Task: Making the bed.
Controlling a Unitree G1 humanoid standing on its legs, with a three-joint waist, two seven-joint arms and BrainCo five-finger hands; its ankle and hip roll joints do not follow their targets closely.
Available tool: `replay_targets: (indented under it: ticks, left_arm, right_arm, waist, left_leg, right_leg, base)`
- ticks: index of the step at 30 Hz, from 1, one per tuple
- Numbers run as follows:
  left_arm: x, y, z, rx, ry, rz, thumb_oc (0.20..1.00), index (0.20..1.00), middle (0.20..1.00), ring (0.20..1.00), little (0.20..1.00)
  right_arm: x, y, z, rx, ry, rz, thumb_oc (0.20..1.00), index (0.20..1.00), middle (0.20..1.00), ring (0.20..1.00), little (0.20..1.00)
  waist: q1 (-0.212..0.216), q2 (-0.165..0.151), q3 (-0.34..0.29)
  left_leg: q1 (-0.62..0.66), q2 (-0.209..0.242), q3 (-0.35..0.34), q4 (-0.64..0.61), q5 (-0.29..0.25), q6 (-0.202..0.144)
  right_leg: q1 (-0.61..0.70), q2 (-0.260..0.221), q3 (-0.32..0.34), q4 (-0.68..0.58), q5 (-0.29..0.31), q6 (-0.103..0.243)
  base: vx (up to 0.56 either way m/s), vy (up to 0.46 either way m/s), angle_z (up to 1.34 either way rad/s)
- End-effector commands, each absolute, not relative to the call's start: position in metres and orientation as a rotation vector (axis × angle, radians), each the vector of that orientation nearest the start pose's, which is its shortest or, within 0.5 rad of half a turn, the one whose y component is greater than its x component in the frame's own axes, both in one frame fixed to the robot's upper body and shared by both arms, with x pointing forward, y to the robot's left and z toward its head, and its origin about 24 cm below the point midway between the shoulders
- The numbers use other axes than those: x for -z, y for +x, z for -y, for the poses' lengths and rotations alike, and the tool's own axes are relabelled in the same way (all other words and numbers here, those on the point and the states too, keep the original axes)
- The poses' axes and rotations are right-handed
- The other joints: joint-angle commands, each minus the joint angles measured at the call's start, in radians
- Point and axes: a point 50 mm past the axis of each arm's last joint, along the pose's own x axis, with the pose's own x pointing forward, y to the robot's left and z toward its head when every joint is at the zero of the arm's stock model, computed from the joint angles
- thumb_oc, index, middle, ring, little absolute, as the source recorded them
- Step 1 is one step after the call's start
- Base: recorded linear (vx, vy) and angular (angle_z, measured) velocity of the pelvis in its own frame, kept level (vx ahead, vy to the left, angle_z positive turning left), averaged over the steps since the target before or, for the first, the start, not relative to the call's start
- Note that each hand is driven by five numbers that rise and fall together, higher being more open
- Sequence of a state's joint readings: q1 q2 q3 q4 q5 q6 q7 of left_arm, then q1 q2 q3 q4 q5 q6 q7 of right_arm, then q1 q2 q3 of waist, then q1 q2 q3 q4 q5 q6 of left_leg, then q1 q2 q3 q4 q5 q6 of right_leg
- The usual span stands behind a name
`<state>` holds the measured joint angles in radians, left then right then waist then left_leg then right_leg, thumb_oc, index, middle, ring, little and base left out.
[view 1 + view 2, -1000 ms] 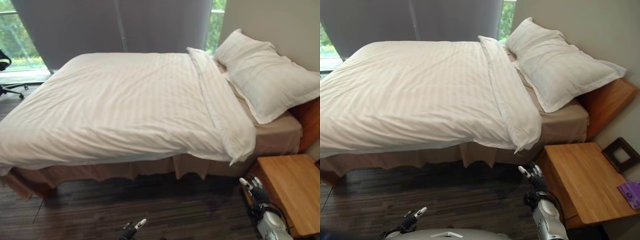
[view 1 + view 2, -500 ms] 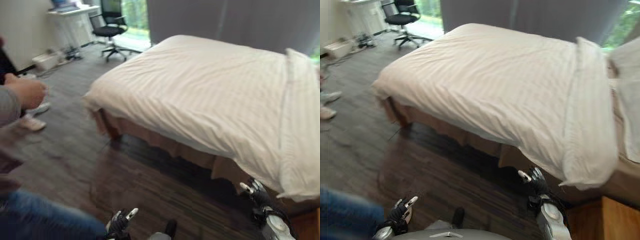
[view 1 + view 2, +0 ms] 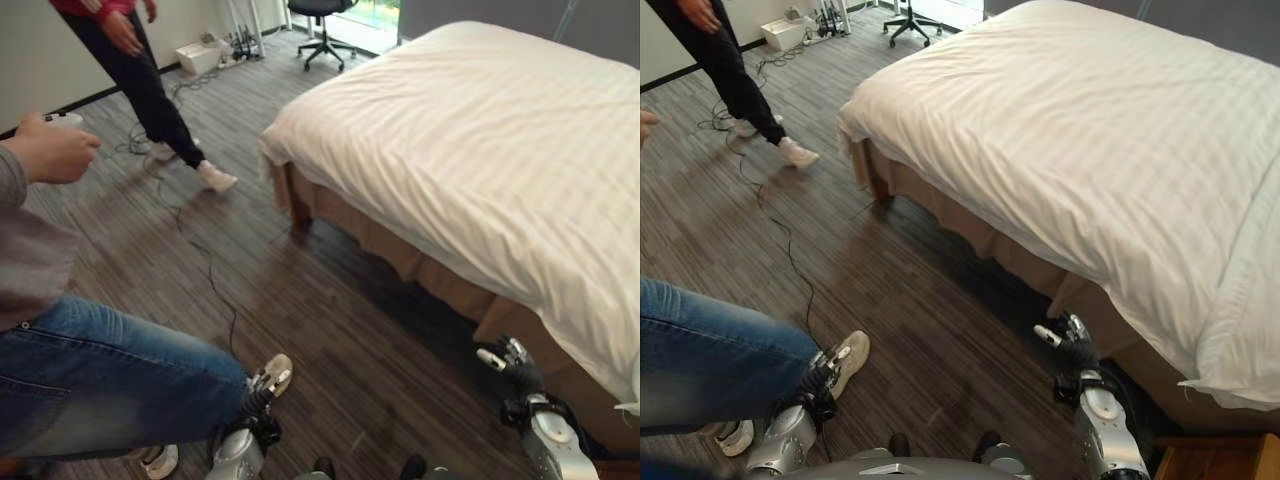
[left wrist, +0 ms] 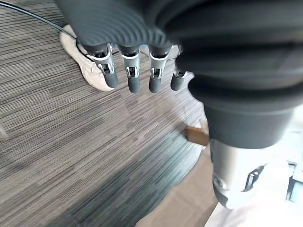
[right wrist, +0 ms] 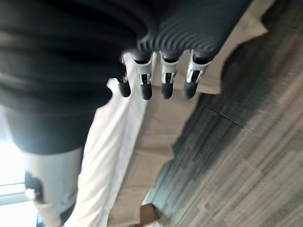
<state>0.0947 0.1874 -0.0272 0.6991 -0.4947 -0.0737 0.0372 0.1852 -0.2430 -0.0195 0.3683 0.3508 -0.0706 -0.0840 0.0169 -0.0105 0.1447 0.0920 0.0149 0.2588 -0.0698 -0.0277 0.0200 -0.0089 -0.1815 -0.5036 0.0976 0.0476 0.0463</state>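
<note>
While the left hand (image 4: pixel 137 71) and right hand (image 5: pixel 161 78) hang low over the floor with fingers relaxed and empty, the soft, light white striped duvet (image 3: pixel 520 150), spread on the bed at right, looks best pinched at its near hanging edge.

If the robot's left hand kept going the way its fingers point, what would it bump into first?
Probably the floor. The left hand hangs open above the floor, fingers aimed past the person's shoe at the floor ahead, though depth is hard to judge.
</note>
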Motion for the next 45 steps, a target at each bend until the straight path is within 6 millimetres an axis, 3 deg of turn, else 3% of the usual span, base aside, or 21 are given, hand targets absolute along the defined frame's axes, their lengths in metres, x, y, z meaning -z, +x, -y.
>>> replay_targets:
  ticks: [1, 2, 3, 7, 8, 10, 12, 15, 21, 45]
  left_arm:
    - [0.094, 0.172, -0.247, -0.307, -0.101, -0.617, 1.0, 1.0, 1.0, 1.0, 1.0]
    - [0.092, 0.176, -0.25, -0.292, -0.057, -0.607, 1.0, 1.0, 1.0, 1.0, 1.0]
    - [0.086, 0.184, -0.251, -0.285, -0.049, -0.58, 1.0, 1.0, 1.0, 1.0, 1.0]
    - [0.082, 0.187, -0.251, -0.287, -0.038, -0.555, 1.0, 1.0, 1.0, 1.0, 1.0]
    - [0.081, 0.188, -0.251, -0.294, -0.04, -0.544, 1.0, 1.0, 1.0, 1.0, 1.0]
    - [0.081, 0.188, -0.245, -0.304, -0.065, -0.533, 1.0, 1.0, 1.0, 1.0, 1.0]
    - [0.088, 0.175, -0.239, -0.327, -0.134, -0.555, 1.0, 1.0, 1.0, 1.0, 1.0]
    - [0.099, 0.159, -0.229, -0.264, -0.111, -0.63, 1.0, 1.0, 1.0, 1.0, 1.0]
    - [0.106, 0.151, -0.222, -0.26, -0.137, -0.667, 1.0, 1.0, 1.0, 1.0, 1.0]
    - [0.112, 0.15, -0.211, -0.232, -0.14, -0.702, 1.0, 1.0, 1.0, 1.0, 1.0]
  right_arm:
    - [0.048, 0.197, 0.225, 0.217, 0.058, -0.364, 1.0, 1.0, 1.0, 1.0, 1.0]
    - [0.048, 0.197, 0.222, 0.199, 0.046, -0.367, 1.0, 1.0, 1.0, 1.0, 1.0]
    - [0.048, 0.194, 0.222, 0.163, 0.007, -0.373, 1.0, 1.0, 1.0, 1.0, 1.0]
    - [0.052, 0.188, 0.223, 0.12, -0.074, -0.4, 1.0, 1.0, 1.0, 1.0, 1.0]
    - [0.052, 0.189, 0.221, 0.114, -0.083, -0.401, 1.0, 1.0, 1.0, 1.0, 1.0]
    - [0.057, 0.189, 0.221, 0.123, -0.07, -0.425, 1.0, 1.0, 1.0, 1.0, 1.0]
    - [0.047, 0.195, 0.223, 0.127, -0.089, -0.378, 1.0, 1.0, 1.0, 1.0, 1.0]
    - [0.048, 0.19, 0.229, 0.161, -0.065, -0.382, 1.0, 1.0, 1.0, 1.0, 1.0]
    - [0.047, 0.19, 0.226, 0.142, -0.089, -0.378, 1.0, 1.0, 1.0, 1.0, 1.0]
    - [0.049, 0.188, 0.225, 0.156, -0.087, -0.381, 1.0, 1.0, 1.0, 1.0, 1.0]
  waist:
    - [-0.024, 0.012, -0.007]
    - [-0.049, 0.007, -0.001]
    - [-0.085, 0.001, -0.013]
    - [-0.086, -0.009, -0.04]
    - [-0.08, -0.011, -0.045]
    - [-0.072, -0.012, -0.062]
    - [-0.056, -0.017, -0.083]
    - [-0.057, -0.018, -0.098]
    - [-0.062, -0.02, -0.104]
    - [-0.07, -0.018, -0.1]
  left_leg:
    - [0.034, -0.016, -0.067, -0.001, -0.097, 0.044]
    - [0.024, -0.022, -0.081, 0.011, -0.095, 0.042]
    - [0.009, -0.034, -0.115, 0.02, -0.083, 0.042]
    - [0.017, -0.057, -0.138, 0.003, -0.079, 0.049]
    - [0.021, -0.06, -0.133, -0.004, -0.078, 0.049]
    - [0.023, -0.064, -0.136, -0.011, -0.071, 0.046]
    - [0.031, -0.062, -0.122, -0.017, -0.07, 0.044]
    - [0.037, -0.062, -0.117, -0.018, -0.076, 0.04]
    - [0.046, -0.059, -0.117, -0.018, -0.08, 0.036]
    - [0.072, -0.05, -0.103, -0.018, -0.09, 0.026]
  right_leg:
    - [-0.05, 0.026, 0.237, 0.034, -0.008, 0.084]
    - [-0.068, 0.086, 0.377, 0.054, -0.04, 0.075]
    - [-0.098, 0.189, 0.524, 0.135, -0.104, 0.057]
    - [-0.057, 0.212, 0.475, 0.105, -0.144, 0.022]
    - [-0.039, 0.207, 0.451, 0.063, -0.138, 0.021]
    - [-0.003, 0.211, 0.469, -0.013, -0.115, 0.022]
    - [0.037, 0.209, 0.465, -0.081, -0.097, 0.021]
    - [0.07, 0.206, 0.459, -0.132, -0.089, 0.018]
    - [0.092, 0.205, 0.447, -0.155, -0.089, 0.014]
    - [0.123, 0.214, 0.449, -0.174, -0.1, 0.008]
  base:
    - [-0.13, 0.284, -0.17]
    - [-0.08, 0.215, 0.14]
    - [-0.02, 0.143, 0.63]
    - [0.03, 0.073, 0.5]
    - [0.01, 0.035, 0.05]
    - [0.02, -0.008, -0.03]
    - [0.06, -0.046, -0.14]
    - [0.07, -0.056, -0.21]
    - [0.03, -0.06, -0.01]
    - [0.05, -0.024, -0.01]
